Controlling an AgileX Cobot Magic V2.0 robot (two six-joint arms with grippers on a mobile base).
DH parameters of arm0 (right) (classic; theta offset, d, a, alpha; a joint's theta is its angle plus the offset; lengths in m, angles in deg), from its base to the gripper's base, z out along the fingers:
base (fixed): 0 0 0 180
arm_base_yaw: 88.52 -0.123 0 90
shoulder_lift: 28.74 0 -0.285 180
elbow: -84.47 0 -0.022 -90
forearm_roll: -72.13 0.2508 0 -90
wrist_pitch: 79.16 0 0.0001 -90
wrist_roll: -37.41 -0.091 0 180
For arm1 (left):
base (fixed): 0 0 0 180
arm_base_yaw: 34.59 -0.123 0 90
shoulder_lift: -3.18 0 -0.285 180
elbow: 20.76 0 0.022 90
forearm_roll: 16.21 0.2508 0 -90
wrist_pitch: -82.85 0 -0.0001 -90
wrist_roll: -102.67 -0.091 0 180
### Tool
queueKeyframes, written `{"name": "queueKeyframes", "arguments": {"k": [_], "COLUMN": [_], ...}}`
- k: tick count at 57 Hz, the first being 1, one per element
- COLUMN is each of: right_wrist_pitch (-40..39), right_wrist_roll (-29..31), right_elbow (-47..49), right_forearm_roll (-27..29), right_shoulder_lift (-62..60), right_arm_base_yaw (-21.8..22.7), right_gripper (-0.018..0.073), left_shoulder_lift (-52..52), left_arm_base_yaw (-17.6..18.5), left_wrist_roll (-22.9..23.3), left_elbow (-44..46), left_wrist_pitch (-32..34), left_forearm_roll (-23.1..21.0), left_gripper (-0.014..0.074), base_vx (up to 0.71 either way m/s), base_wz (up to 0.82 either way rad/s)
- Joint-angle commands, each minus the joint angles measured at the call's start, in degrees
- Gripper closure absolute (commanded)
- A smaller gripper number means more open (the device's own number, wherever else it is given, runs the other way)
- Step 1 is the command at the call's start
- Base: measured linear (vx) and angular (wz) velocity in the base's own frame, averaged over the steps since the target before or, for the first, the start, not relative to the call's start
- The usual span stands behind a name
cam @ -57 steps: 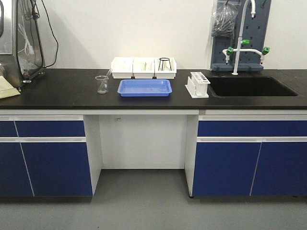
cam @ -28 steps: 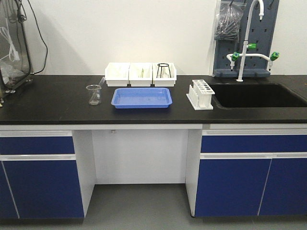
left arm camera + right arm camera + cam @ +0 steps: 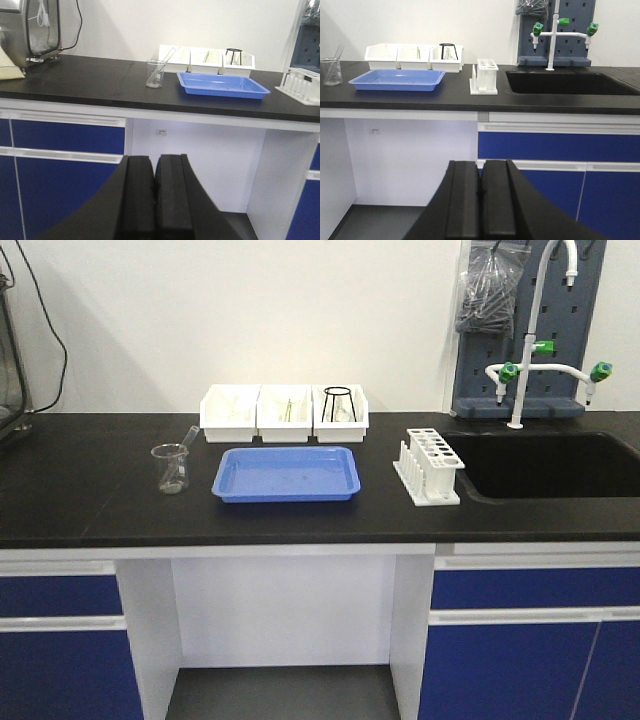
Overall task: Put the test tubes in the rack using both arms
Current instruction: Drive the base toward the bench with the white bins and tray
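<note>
The white rack (image 3: pixel 432 468) stands on the black counter between the blue tray and the sink, its holes showing nothing inside; it also shows as the rack (image 3: pixel 301 85) and the rack (image 3: pixel 485 76). A slender clear glass piece (image 3: pixel 189 436) leans out of the beaker; whether it is one of the test tubes I cannot tell. Thin pieces lie in the middle bin (image 3: pixel 285 412). My left gripper (image 3: pixel 155 165) and right gripper (image 3: pixel 481 166) are both shut, holding nothing, low in front of the cabinets and well short of the counter. Neither arm appears in the front view.
A blue tray (image 3: pixel 285 497) lies mid-counter, with a glass beaker (image 3: pixel 171 468) to its left. Three white bins sit behind it; a black ring stand (image 3: pixel 339 403) is in the right one. A black sink (image 3: pixel 550 465) and tap (image 3: pixel 530 350) are at the right. Blue cabinets flank a knee gap below.
The front view has closed in on the counter: tray, rack and bins look larger and sit lower, and the equipment at the left has slid out of frame.
</note>
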Motion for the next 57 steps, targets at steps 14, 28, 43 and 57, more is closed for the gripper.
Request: {"name": "queueKeyframes", "arguments": {"k": [14, 28, 43, 57], "right_wrist_pitch": [-4.6, -4.6, -4.6, -4.6], "right_wrist_roll": [0.1, 0.1, 0.1, 0.1], "right_elbow": [-0.7, -0.7, -0.7, -0.7], "right_forearm_roll": [-0.3, -0.3, -0.3, -0.3], "right_shoulder_lift": [-0.5, -0.5, -0.5, -0.5], "right_arm_base_yaw": [0.1, 0.1, 0.1, 0.1], "right_gripper": [0.0568, 0.0568, 0.0568, 0.0568], "left_shoulder_lift": [-0.7, -0.7, -0.7, -0.7], "left_arm_base_yaw": [0.4, 0.4, 0.4, 0.4], "left_wrist_roll": [0.1, 0.1, 0.1, 0.1], "left_elbow": [1.6, 1.6, 1.6, 1.6], "left_wrist_pitch": [4.4, 4.4, 4.4, 4.4], "left_forearm_roll": [-0.4, -0.4, -0.4, -0.4], "left_gripper": [0.0601, 0.0601, 0.0601, 0.0601], "base_vx": [0.45, 0.45, 0.43, 0.4], "base_wz": [0.0, 0.0, -0.01, -0.01]}}
